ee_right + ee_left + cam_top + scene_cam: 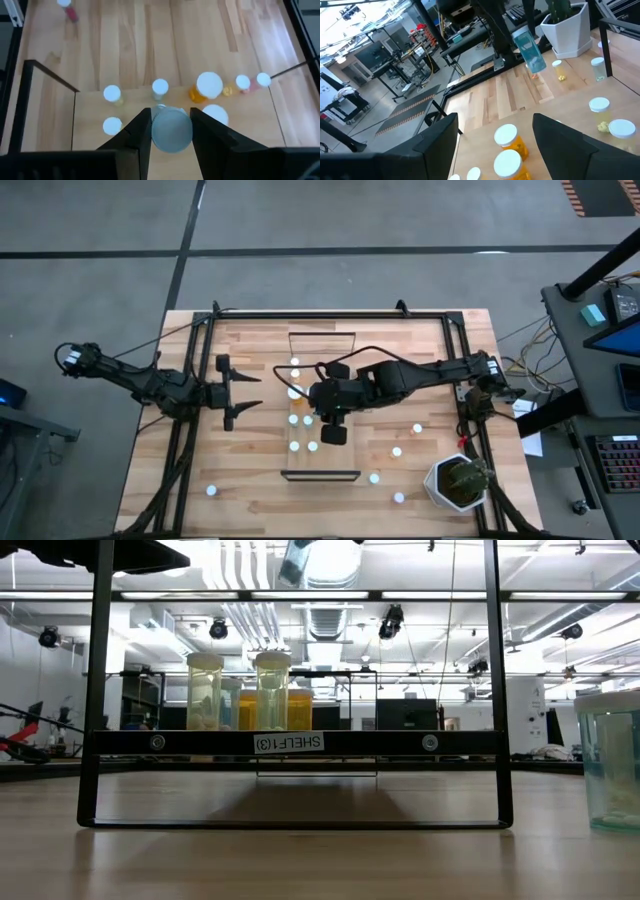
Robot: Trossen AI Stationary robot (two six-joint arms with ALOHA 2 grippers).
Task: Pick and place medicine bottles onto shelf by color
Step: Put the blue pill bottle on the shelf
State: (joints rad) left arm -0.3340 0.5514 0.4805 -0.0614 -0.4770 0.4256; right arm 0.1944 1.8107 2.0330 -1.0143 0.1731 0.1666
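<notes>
Right claw (333,424) over shelf (345,340), amid white-capped bottles (396,451).

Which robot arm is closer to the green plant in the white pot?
The right. Its end effector, holding a bluish bottle over the shelf, is nearer the plant. The left end effector waits farther away, open.

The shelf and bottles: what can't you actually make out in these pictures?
- High view: the right gripper covers part of the shelf and any bottles beneath.
- High view: most bottle colours, little but white caps shows.
- Low view: rear bottles, hidden behind the front ones.
</notes>
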